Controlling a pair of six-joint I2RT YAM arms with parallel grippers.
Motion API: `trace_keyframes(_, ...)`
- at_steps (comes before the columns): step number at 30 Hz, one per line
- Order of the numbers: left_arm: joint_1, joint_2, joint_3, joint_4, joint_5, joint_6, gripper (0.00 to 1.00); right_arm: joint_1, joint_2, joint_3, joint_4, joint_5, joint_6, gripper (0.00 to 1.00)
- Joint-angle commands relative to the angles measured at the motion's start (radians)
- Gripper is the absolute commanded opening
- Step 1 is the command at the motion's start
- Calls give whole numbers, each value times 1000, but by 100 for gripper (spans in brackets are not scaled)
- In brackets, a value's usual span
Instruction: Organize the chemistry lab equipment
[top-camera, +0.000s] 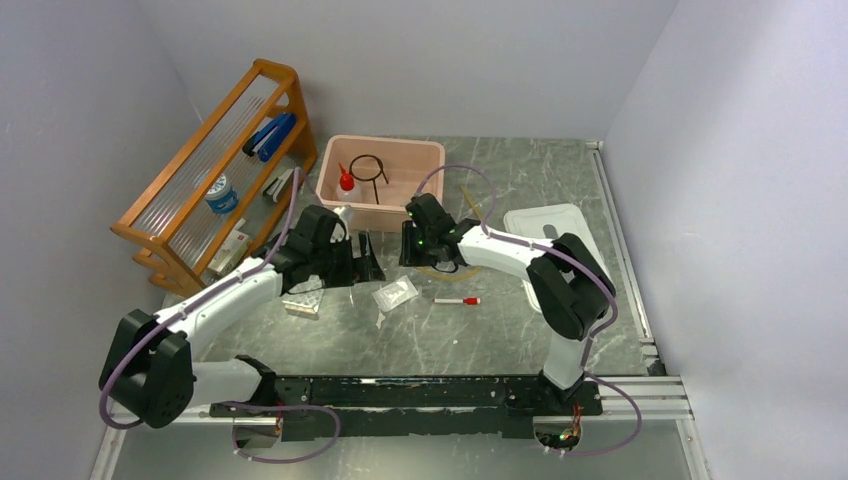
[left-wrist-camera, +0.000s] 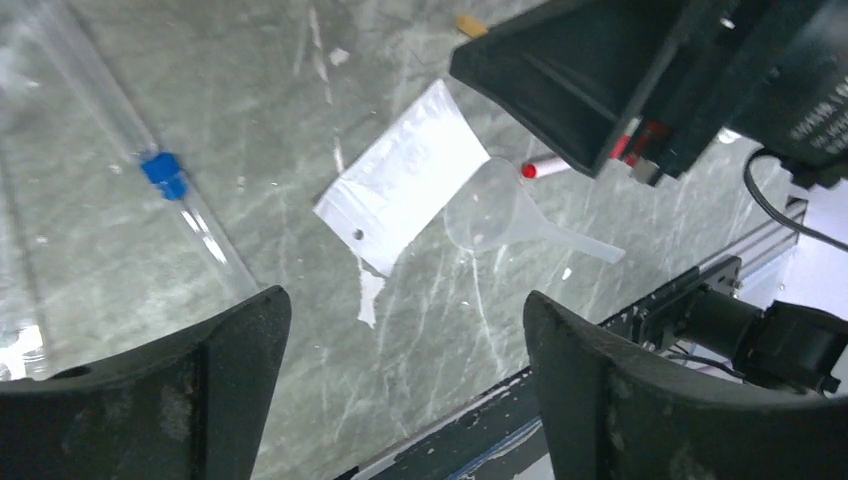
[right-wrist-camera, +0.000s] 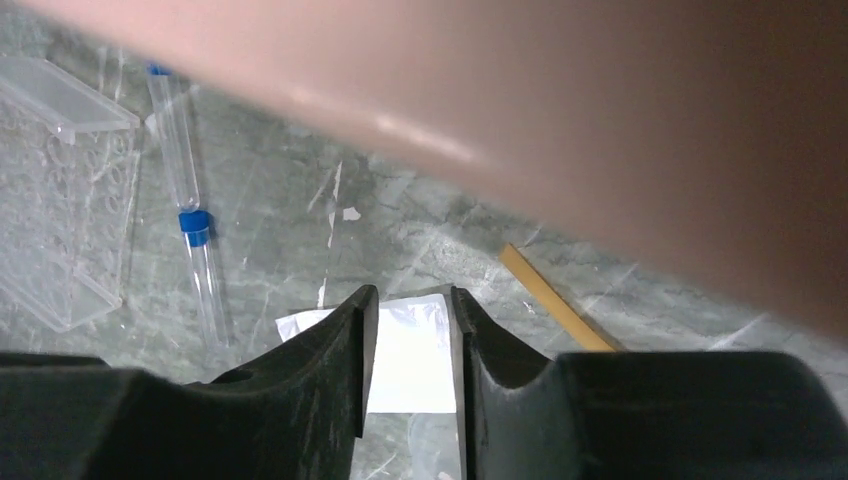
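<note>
L gripper (left-wrist-camera: 405, 310) hangs over the tabletop (top-camera: 480, 340) just left of centre, jaws spread wide, nothing btwn them. R gripper (right-wrist-camera: 415, 300) sits just right of it, close under the near wall of the pink bin (top-camera: 390, 141). Its jaws stand a narrow gap apart, w/ nothing seen in the gap. In the top view the two heads are nearly touching, so each crowds the other's side.

Below and btwn them a small clear zip bag (left-wrist-camera: 400, 185) lies flat on the table. A clear funnel (left-wrist-camera: 500, 210) is just right of it, rim at the bag's edge. A red-capped marker (top-camera: 456, 300) lies right of the bag.

Blue-capped tubes (right-wrist-camera: 195, 225) lie loose on the table left of the bag, beside the clear tube rack (right-wrist-camera: 60, 190), which sits by the L arm. A piece of amber tubing (right-wrist-camera: 555, 300) lies near the bin's near wall, right of the R gripper.

In the bin: clear red-capped squeeze bottle (top-camera: 346, 181) at the left end, black wire ring (top-camera: 370, 165) just beside it. Wooden slatted rack (top-camera: 278, 72) stands far left w/ a few items on it. A white tray (top-camera: 535, 218) lies under and behind the R arm.
</note>
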Motion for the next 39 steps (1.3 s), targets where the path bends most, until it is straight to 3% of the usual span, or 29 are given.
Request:
trace_keyframes(1, -74, -38, -57, 109, -3, -113, 83, 6, 33, -17, -81, -69, 9, 34)
trace_keyframes(6, -182, -12, -126, 182, -135, -172, 69, 16, -40, -44, -46, -14, -27, 33)
trace_keyframes(13, -196, 52, -156, 221, -184, -236, 69, 32, -108, -34, -33, 32, -64, 38)
trace_keyframes(19, -207, 129, -188, 305, -208, -323, 56, 74, -145, -61, -21, 100, -99, 38)
trace_keyframes(28, -224, 220, -177, 257, -298, -411, 40, 90, -158, -106, -4, 131, -119, 38)
trace_keyframes(39, -228, 247, -224, 283, -312, -448, 33, 100, -117, -164, 16, 75, -73, 24)
